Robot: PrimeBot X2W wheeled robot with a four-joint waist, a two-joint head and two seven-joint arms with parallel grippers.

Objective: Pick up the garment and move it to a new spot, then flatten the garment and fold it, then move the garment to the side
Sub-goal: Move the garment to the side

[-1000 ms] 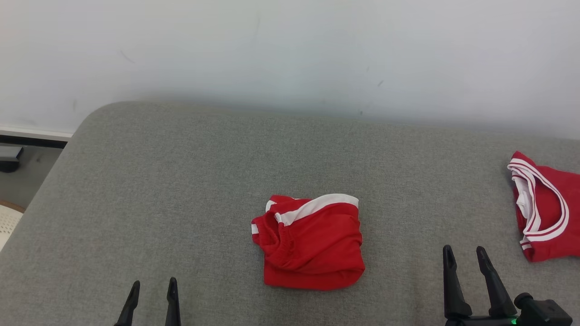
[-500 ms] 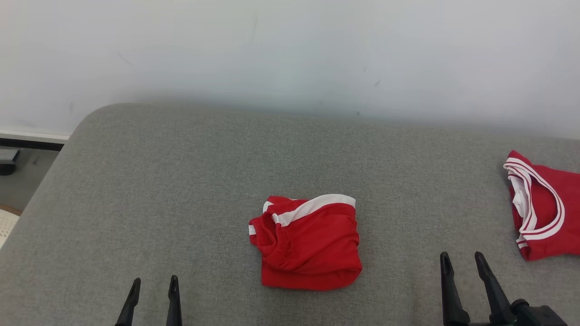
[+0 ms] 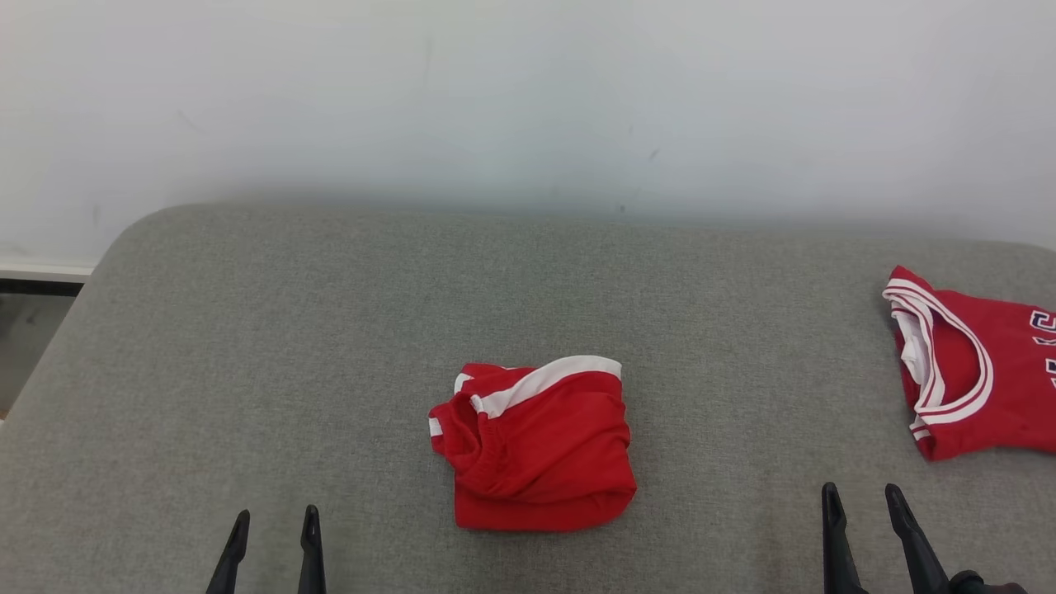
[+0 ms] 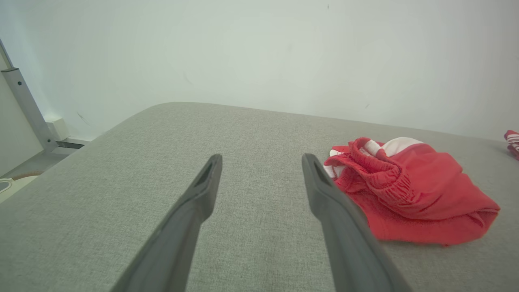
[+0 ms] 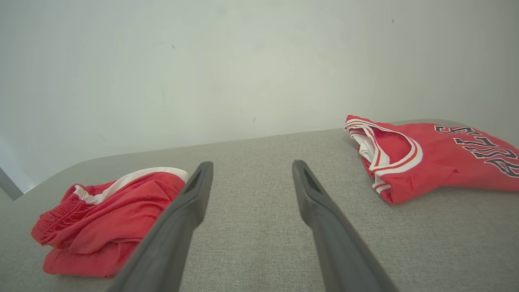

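A red garment with white trim (image 3: 536, 450) lies folded into a small bundle at the middle of the grey padded surface (image 3: 330, 330). It also shows in the left wrist view as the red bundle (image 4: 409, 190) and in the right wrist view (image 5: 113, 215). My left gripper (image 3: 275, 516) is open near the front edge, left of the bundle and apart from it; its fingers (image 4: 202, 190) hold nothing. My right gripper (image 3: 861, 492) is open at the lower right, between the bundle and a red jersey (image 3: 982, 371), touching neither.
The red jersey (image 5: 438, 158) with white-trimmed neck and dark lettering lies at the surface's far right. A white wall (image 3: 528, 99) runs behind the surface. The surface's rounded left corner drops to the floor (image 3: 25, 330); a grey metal post (image 4: 24, 105) stands there.
The head view has turned, so everything sits further left in the picture and more of the jersey shows. My right gripper has drawn back toward the bottom edge. Both garments lie unmoved.
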